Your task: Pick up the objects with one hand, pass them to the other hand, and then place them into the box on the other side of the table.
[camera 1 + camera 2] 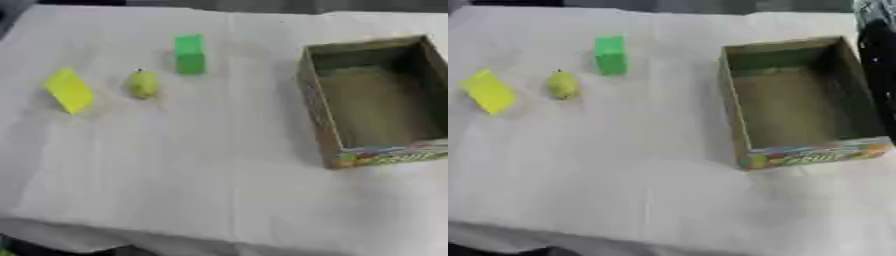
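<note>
Three objects lie on the white-covered table at the left. A yellow block (70, 90) is farthest left. Beside it stands a yellow-green pear (143, 84), and a green block (189, 54) stands upright farther back. The open cardboard box (319, 107) with a colourful printed front sits at the right, with nothing inside. A black shape, my right arm and hand (880, 75), hangs along the right edge of the right eye view, just beyond the box's right wall. It touches none of the objects. My left hand does not show.
The white cloth (201, 165) covers the whole table, and its front edge runs along the bottom of the views. A wide bare stretch lies between the three objects and the box.
</note>
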